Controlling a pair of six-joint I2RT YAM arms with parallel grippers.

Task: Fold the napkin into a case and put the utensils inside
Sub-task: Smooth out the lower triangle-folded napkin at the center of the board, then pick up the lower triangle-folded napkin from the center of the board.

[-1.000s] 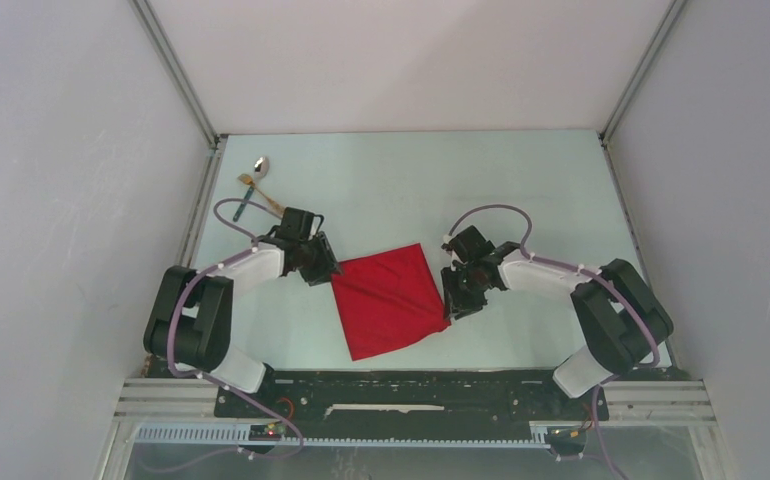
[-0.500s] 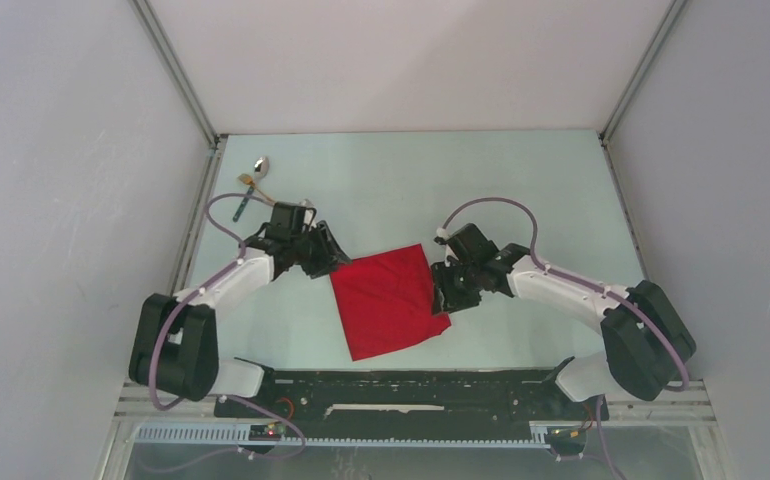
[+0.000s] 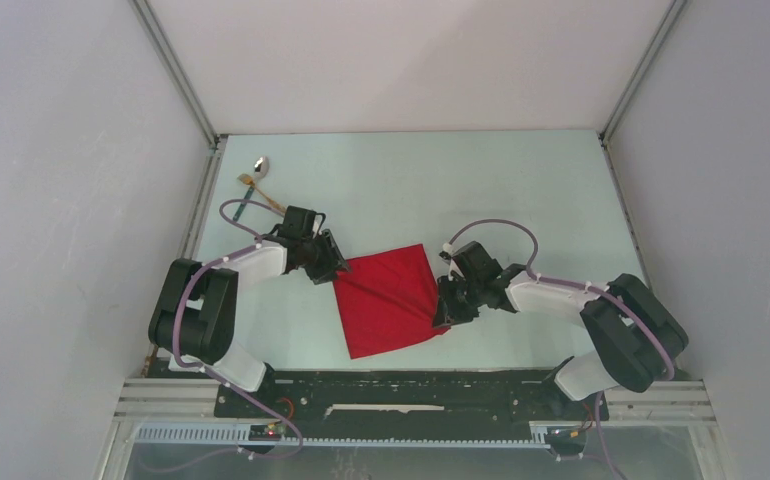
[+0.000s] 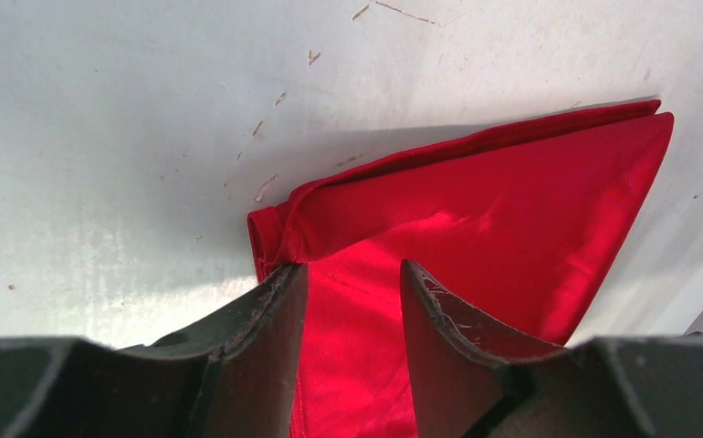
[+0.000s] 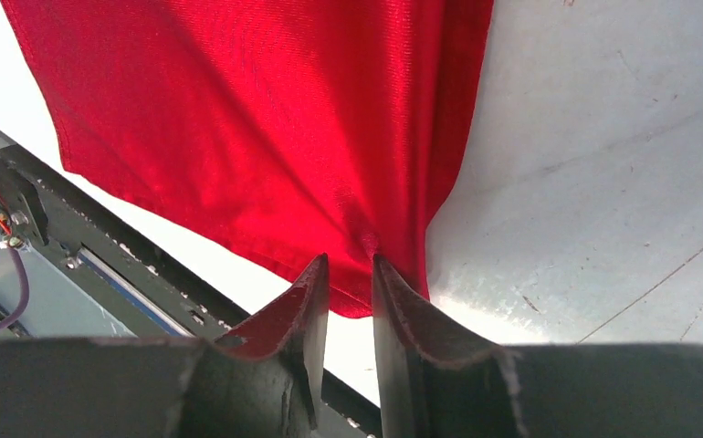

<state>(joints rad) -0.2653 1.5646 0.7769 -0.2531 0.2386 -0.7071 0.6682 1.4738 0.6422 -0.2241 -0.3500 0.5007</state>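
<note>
The red napkin [image 3: 389, 298] lies folded flat as a slanted rectangle mid-table. My left gripper [image 3: 329, 268] stands open at its far left corner; in the left wrist view the jaws [image 4: 348, 266] straddle the napkin [image 4: 476, 210] just behind a rolled corner. My right gripper [image 3: 445, 312] is low at the near right corner. There its jaws [image 5: 348, 257] stand a narrow gap apart, and the napkin's [image 5: 266, 119] edge puckers between the tips. The utensils lie at the far left: a teal-handled silver spoon [image 3: 260, 164] and a gold fork [image 3: 261, 192]. No case shows.
The enclosure's walls ring the table, with metal frame posts [image 3: 176, 80] at the far corners. A black mounting rail [image 3: 411, 385] runs along the near edge just below the napkin. Purple cables loop over both wrists.
My right gripper shifted slightly at the napkin's near right corner and its jaws narrowed. The left gripper shifted slightly and stays at the far left corner. The napkin has not moved.
</note>
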